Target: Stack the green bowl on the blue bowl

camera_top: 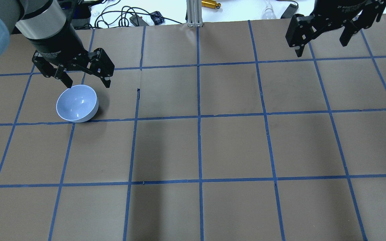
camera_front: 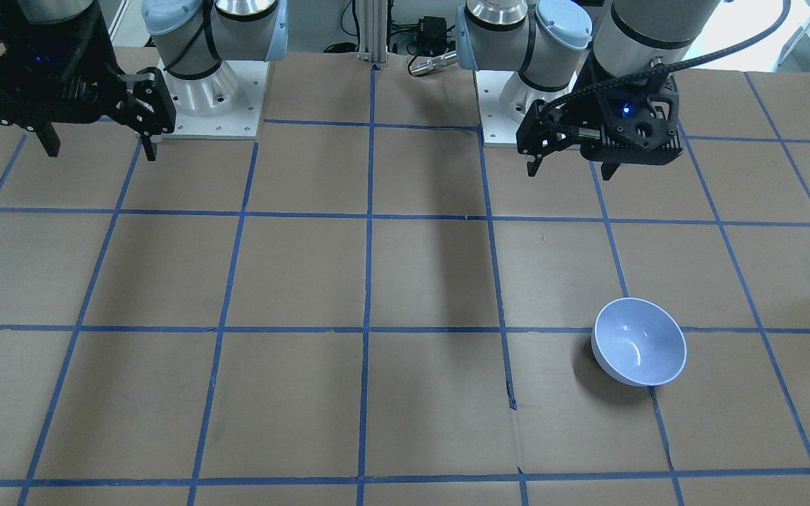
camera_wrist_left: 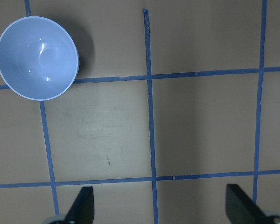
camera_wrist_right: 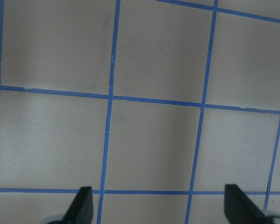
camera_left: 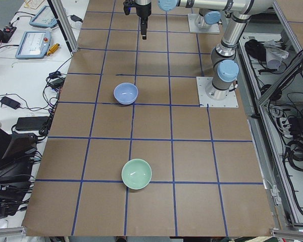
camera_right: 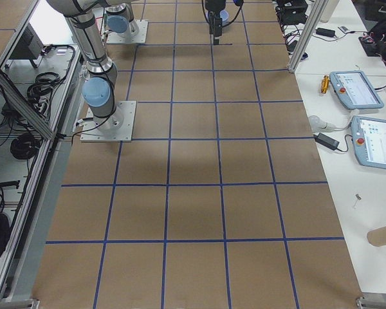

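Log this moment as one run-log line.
left pincer: open | right pincer: open | green bowl: unstacked, apart from blue bowl | stack: pending

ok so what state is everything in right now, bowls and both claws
green bowl: upright, empty, on the table, apart from the blue bowl
blue bowl: upright, empty, on the table, nothing stacked in it
left claw: open, holding nothing
right claw: open, holding nothing
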You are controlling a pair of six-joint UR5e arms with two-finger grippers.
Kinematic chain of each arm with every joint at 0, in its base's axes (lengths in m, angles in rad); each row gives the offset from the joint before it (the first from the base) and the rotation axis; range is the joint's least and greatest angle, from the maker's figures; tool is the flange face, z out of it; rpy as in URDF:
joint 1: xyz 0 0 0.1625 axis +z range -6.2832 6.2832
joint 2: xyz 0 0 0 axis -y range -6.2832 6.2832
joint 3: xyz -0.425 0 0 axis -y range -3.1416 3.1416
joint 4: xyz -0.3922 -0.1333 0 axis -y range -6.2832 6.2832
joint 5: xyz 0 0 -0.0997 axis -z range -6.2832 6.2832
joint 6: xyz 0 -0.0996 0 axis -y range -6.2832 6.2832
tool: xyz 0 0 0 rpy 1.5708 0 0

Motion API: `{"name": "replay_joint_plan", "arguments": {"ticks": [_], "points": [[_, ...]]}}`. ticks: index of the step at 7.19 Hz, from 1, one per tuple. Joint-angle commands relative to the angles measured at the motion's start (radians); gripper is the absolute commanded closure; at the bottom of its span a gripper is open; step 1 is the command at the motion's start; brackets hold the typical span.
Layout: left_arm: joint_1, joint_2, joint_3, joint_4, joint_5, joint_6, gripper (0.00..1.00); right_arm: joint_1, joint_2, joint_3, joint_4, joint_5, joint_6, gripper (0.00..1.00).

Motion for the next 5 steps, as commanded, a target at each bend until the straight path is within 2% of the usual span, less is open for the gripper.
{"name": "replay_joint_plan", "arguments": {"ticks": [1, 5], "points": [[0.001, -0.001, 0.000, 0.001, -0.001, 0.000, 0.00, 0.000, 0.000, 0.000, 0.000, 0.000, 0.000, 0.00], [0.001, 0.006, -0.002, -0.003, 0.001, 0.000, 0.00, 0.000, 0.000, 0.000, 0.000, 0.000, 0.000, 0.00]]}}
